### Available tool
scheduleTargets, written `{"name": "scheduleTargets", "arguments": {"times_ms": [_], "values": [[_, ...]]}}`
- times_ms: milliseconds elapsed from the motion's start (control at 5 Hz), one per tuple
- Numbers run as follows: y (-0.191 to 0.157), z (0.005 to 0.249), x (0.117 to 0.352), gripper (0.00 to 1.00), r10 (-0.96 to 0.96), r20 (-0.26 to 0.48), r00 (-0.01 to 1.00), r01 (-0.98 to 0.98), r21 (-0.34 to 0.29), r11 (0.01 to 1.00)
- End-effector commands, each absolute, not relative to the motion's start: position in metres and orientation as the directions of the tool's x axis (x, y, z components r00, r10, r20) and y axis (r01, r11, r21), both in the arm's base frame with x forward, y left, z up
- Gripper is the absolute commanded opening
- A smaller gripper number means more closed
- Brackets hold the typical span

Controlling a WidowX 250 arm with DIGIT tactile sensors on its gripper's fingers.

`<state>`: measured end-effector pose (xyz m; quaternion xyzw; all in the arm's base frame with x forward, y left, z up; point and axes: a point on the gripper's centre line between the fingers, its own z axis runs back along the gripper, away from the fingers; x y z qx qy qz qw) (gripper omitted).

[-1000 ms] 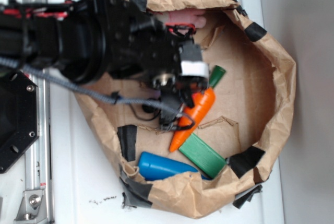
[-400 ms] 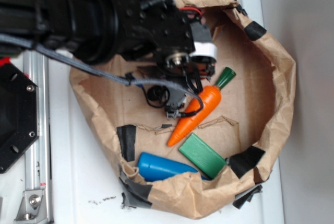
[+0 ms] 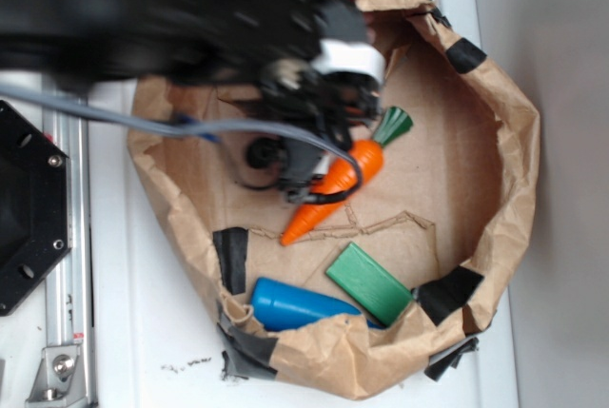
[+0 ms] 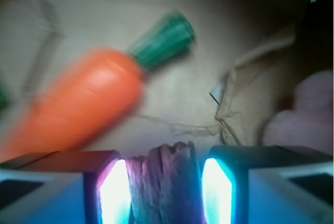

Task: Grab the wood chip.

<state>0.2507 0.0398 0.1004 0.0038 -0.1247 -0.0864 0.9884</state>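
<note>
Lining the white table [image 3: 143, 332] — taped brown paper [image 3: 495, 142], rumpled walls.

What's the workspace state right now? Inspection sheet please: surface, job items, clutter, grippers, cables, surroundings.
Surface: brown paper liner with crumpled raised rim, patched with black tape, torn in places.
Job's things: wood chip sits between the fingers in the wrist view; hidden under the arm in the exterior view.
Clutter: carrot beside the gripper; green block and blue object near the lower rim; pink object at the wrist view's right edge, blurred.
Grippers: gripper closed around the wood chip; arm motion-blurred.
Cables: grey cable runs from the left to the wrist.
Surroundings: white table, black base plate, metal rail.
</note>
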Motion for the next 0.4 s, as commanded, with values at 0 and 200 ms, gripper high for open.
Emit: {"name": "scheduleTargets", "arguments": {"times_ms": [0, 200], "values": [[0.0388, 0.1893, 0.2415, 0.0, -0.077, 0.256, 0.964, 0.096, -0.063, 0.993], [0.0334, 0.1862, 0.2453, 0.0, -0.085, 0.241, 0.967, 0.093, -0.023, 0.995]]}}
